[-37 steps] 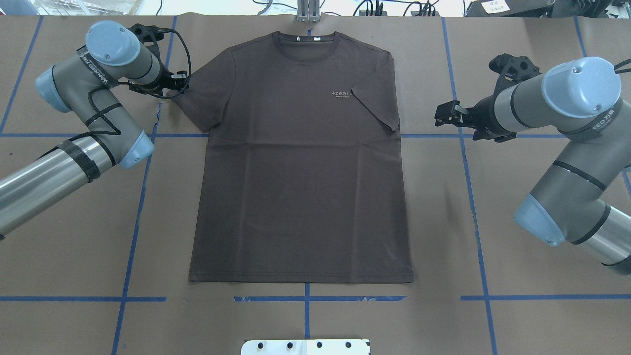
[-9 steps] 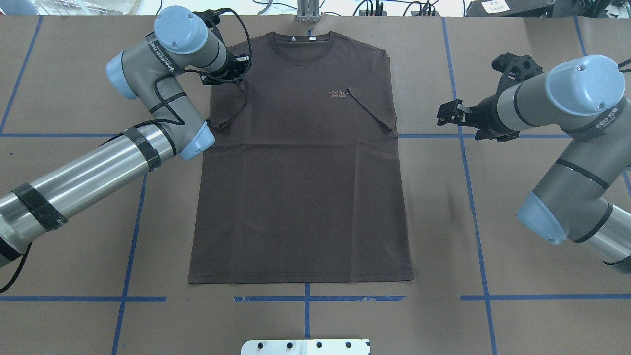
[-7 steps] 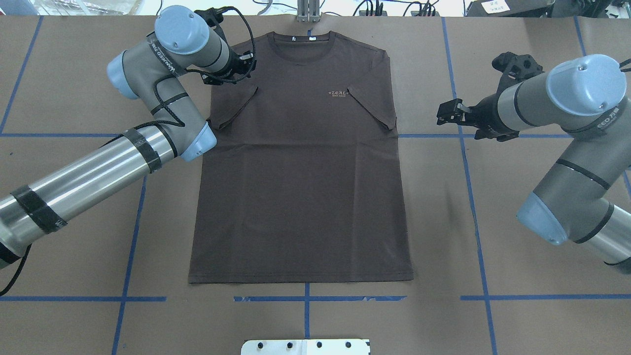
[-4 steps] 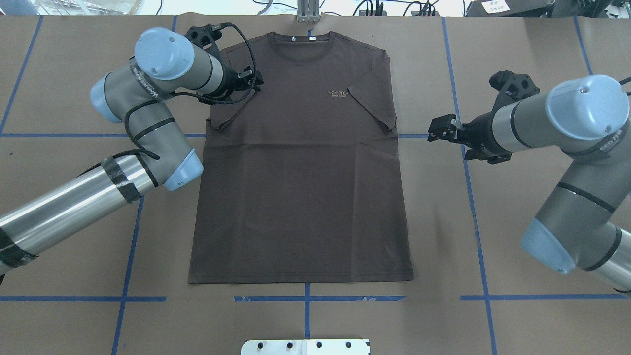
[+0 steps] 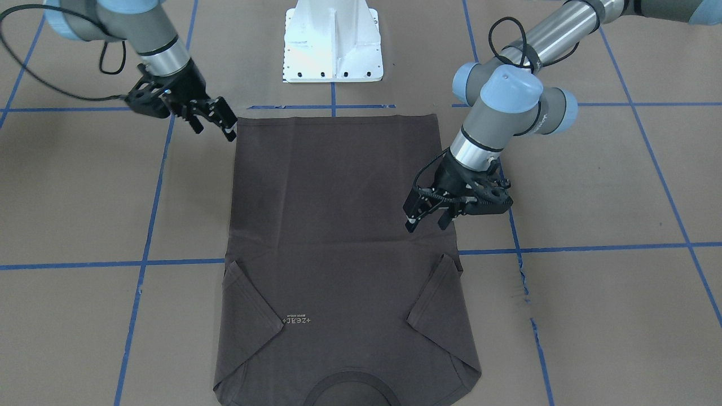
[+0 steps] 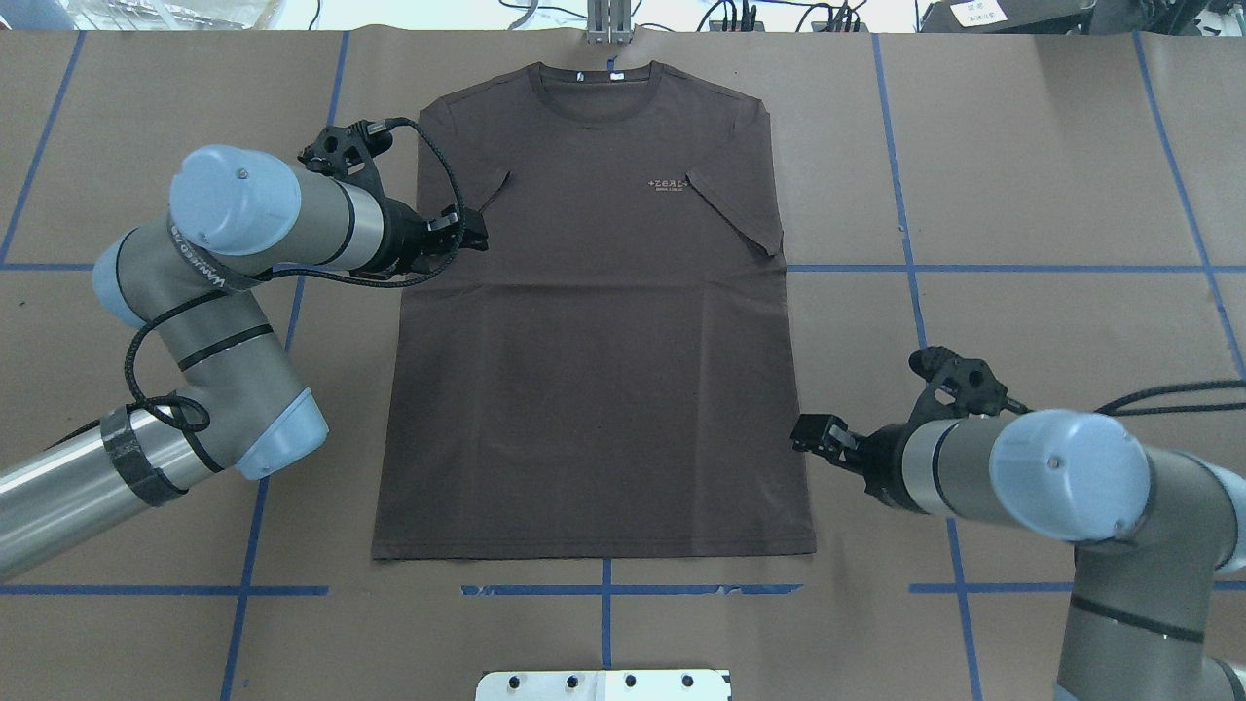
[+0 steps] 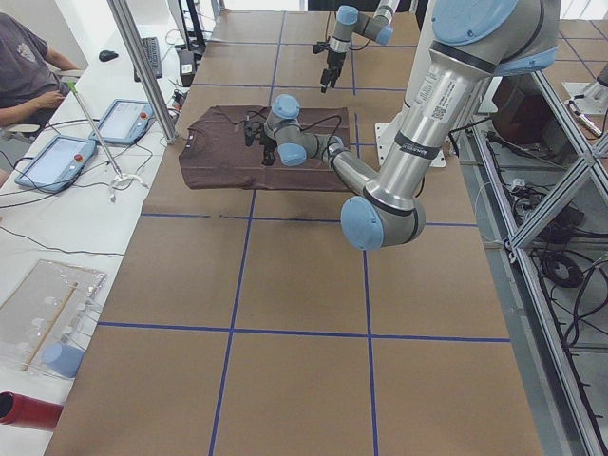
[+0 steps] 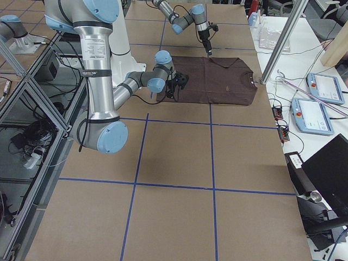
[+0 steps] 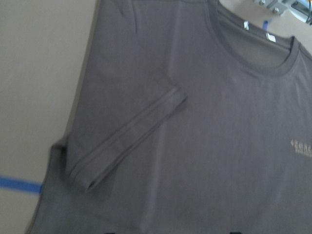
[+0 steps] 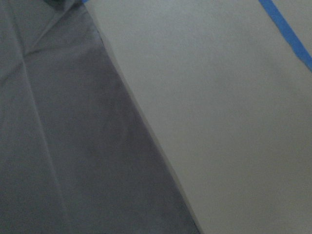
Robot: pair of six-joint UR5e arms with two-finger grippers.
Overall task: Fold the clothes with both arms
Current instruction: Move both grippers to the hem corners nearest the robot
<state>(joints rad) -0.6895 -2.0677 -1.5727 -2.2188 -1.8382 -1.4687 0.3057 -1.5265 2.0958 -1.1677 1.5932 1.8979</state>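
T-shirt (image 6: 594, 321) flat mid-bench, sleeves (image 6: 742, 216) folded in. L gripper (image 5: 426, 224) released, empty, over shirt's side edge; R gripper (image 5: 215, 131) released, empty, over opposite side edge.

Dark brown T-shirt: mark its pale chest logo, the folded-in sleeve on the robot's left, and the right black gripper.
Pale chest logo (image 6: 669, 183), overhead view, middle of the lettering.
Folded-in left sleeve (image 9: 127, 140), left wrist view, hem band.
Right black gripper (image 5: 215, 131), front-facing view, between its fingertips.
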